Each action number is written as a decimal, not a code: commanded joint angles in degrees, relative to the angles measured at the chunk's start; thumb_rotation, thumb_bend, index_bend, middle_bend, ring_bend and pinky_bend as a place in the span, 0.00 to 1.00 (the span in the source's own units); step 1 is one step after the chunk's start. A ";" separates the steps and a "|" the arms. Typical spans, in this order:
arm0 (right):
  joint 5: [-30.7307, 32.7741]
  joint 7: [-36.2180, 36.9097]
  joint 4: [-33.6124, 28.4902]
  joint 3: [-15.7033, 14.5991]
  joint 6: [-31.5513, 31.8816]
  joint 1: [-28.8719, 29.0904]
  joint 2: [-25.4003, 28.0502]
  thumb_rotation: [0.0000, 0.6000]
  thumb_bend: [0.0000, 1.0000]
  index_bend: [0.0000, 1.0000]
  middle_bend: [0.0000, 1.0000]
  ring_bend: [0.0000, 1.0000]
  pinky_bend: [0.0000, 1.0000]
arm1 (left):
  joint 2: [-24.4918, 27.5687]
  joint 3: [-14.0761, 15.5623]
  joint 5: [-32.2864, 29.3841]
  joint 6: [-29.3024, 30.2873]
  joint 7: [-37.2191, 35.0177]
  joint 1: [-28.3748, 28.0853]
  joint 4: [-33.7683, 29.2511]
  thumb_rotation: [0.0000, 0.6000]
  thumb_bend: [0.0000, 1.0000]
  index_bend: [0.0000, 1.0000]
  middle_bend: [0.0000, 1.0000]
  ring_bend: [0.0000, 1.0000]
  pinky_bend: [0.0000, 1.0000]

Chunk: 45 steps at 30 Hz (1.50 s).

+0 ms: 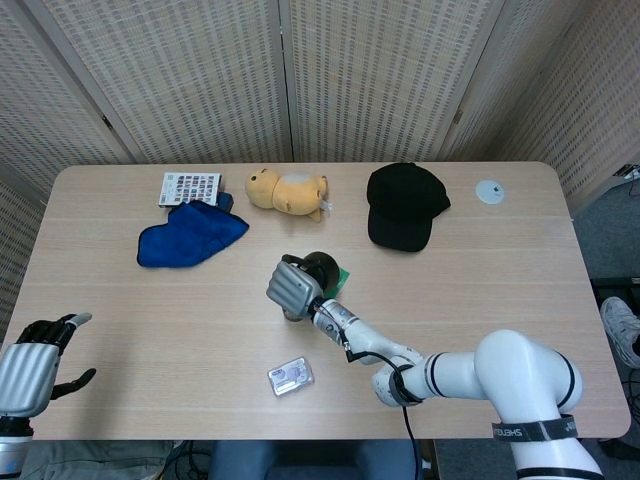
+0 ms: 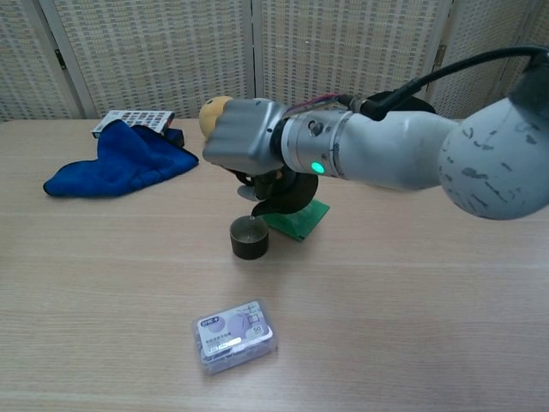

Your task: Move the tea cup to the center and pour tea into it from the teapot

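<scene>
Pour in progress: right robot hand (image 2: 244, 137) grips the teapot (image 2: 287, 190), tipped with its spout over the tea cup (image 2: 249, 238) near mid-worktop (image 2: 412, 283).
Judgement: hold the spout just above the rim and centred, tilt slowly, avoid nudging the cup. A thin stream seems to fall; fill level unreadable. Green mat (image 2: 300, 219) sits under the pot. Left robot hand (image 1: 35, 355) spread, holding nothing.

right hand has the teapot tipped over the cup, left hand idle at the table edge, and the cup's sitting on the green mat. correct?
Not quite: the cup stands on the bare table just in front of the green mat, as the chest view shows. The right hand does tip the teapot over it; the left hand is idle.
</scene>
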 commanded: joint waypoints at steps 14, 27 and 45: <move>0.64 -1.69 -0.42 -0.49 0.42 0.63 -0.15 0.68 0.51 1.00 0.97 0.91 0.57 | 0.20 -0.04 0.04 0.38 -0.22 0.35 0.12 1.00 0.15 0.23 0.26 0.32 0.23; 1.75 -3.18 -1.07 -0.85 0.73 1.15 -0.19 0.68 0.51 1.00 0.97 0.91 0.57 | 0.24 -0.04 0.07 0.64 -0.31 0.62 0.11 1.00 0.15 0.23 0.26 0.32 0.22; 2.88 -5.48 -1.63 -1.88 1.39 1.77 -0.16 0.68 0.51 1.00 0.97 0.92 0.57 | 0.20 -0.07 0.19 0.70 -0.37 0.75 0.19 1.00 0.15 0.23 0.26 0.32 0.22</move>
